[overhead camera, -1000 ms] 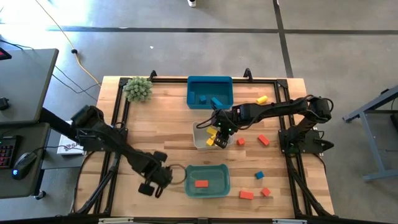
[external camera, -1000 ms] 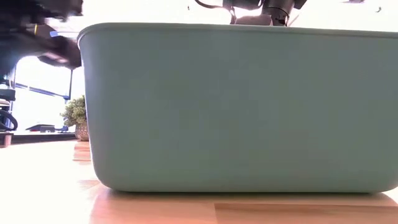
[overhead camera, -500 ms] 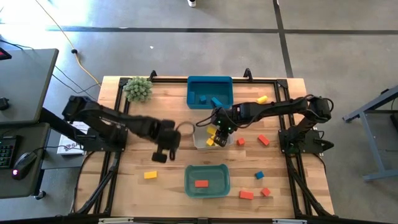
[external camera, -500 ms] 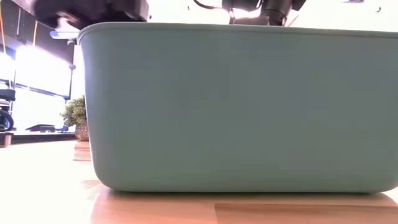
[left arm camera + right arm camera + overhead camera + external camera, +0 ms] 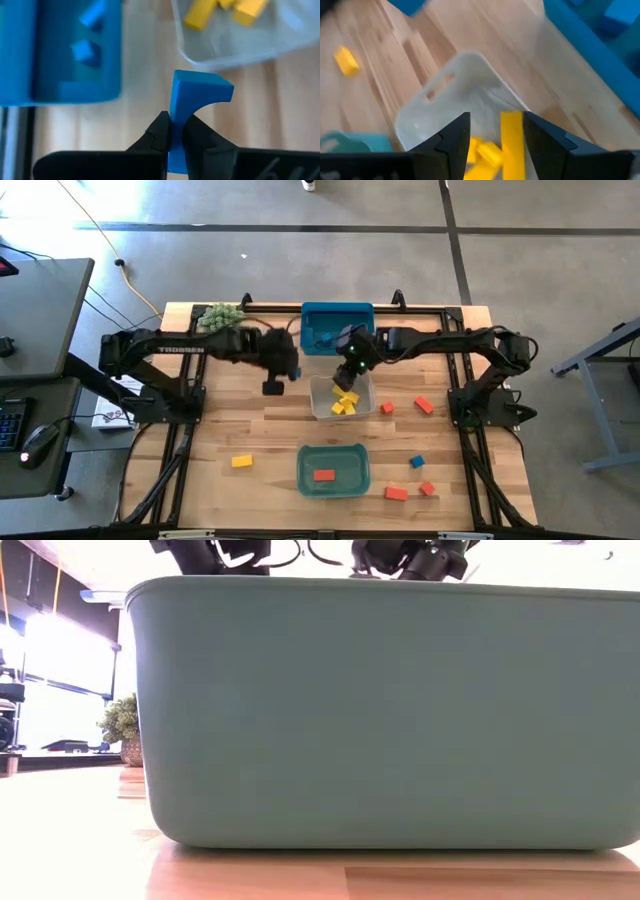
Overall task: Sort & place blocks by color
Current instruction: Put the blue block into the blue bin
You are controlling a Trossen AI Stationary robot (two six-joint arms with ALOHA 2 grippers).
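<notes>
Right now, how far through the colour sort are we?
Partly done. Yellow blocks lie in the clear bin, blue ones in the blue bin, one red in the teal bin. In hand: the left gripper holds a blue block near the blue bin; the right gripper is over the clear bin. Left on the table: a yellow block, another yellow, four reds and one blue.

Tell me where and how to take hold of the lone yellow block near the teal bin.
Grip the yellow block across its short sides, coming straight down from above. It lies flat on the table, a short bar with open wood all around, clear of the teal bin.
</notes>
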